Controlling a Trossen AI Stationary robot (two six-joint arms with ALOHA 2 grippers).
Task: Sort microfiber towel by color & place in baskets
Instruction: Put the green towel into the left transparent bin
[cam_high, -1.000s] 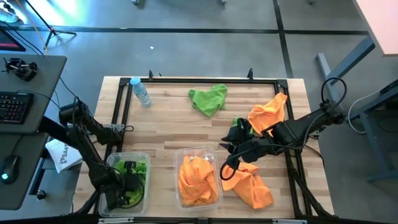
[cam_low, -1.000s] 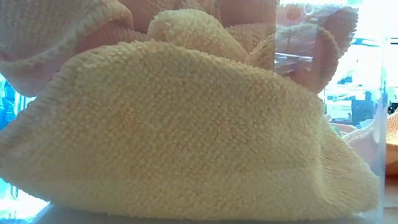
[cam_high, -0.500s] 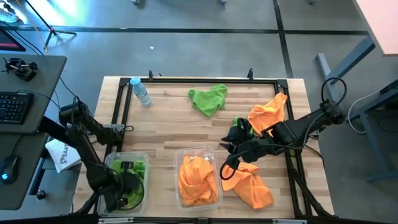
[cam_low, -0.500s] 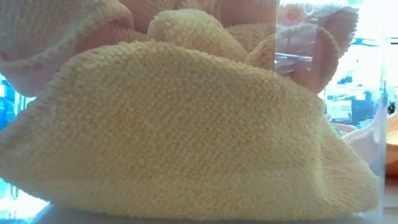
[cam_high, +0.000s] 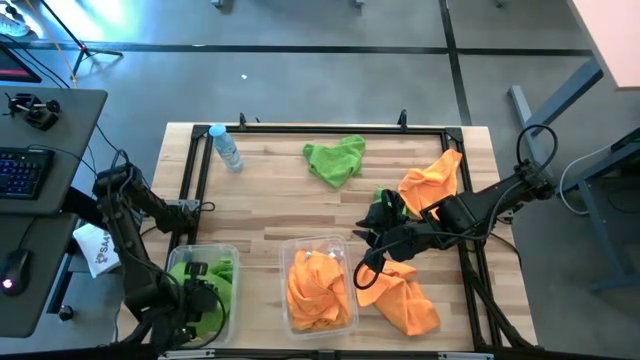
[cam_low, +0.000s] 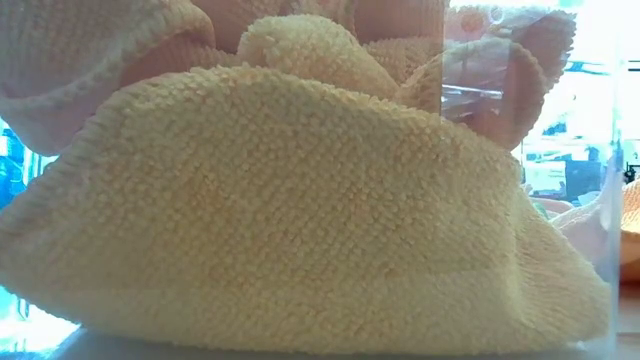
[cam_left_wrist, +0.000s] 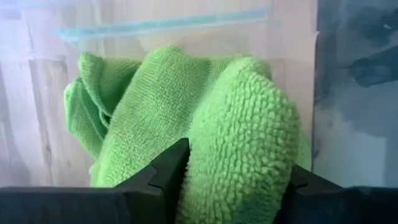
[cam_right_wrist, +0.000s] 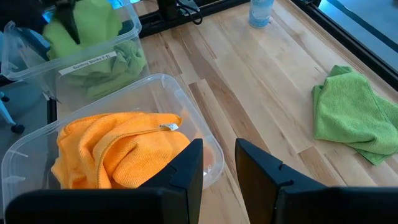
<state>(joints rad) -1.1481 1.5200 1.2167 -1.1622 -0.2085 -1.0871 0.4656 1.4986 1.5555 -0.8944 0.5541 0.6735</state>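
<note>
Since 1.0 s ago, the left gripper (cam_high: 196, 298) has risen at the left basket (cam_high: 228, 252) and opened partway, while everything else keeps its place. Its fingers are partly open around a green towel (cam_left_wrist: 230, 130), which bulges up between them in the left wrist view; the cloth sits in the left basket at the table's near left corner, pressed against the gripper.

Near the middle of the near edge, the right basket (cam_high: 292, 243) holds an orange towel (cam_high: 318, 288), which fills the low view behind the tub's clear wall. The right gripper (cam_high: 365, 260) hovers just beside this basket's right wall, its 2 fingers parted with a narrow gap and holding nothing. 1 loose orange towel (cam_high: 400, 298) lies on the table just under and to the right of that gripper, near the near right corner. A 2nd loose orange towel (cam_high: 434, 178) lies by the right edge, partly under the right arm. A loose green towel (cam_high: 335, 160) lies near the middle of the far edge, well apart from both grippers. A water bottle (cam_high: 226, 147) lies near the far left corner.
</note>
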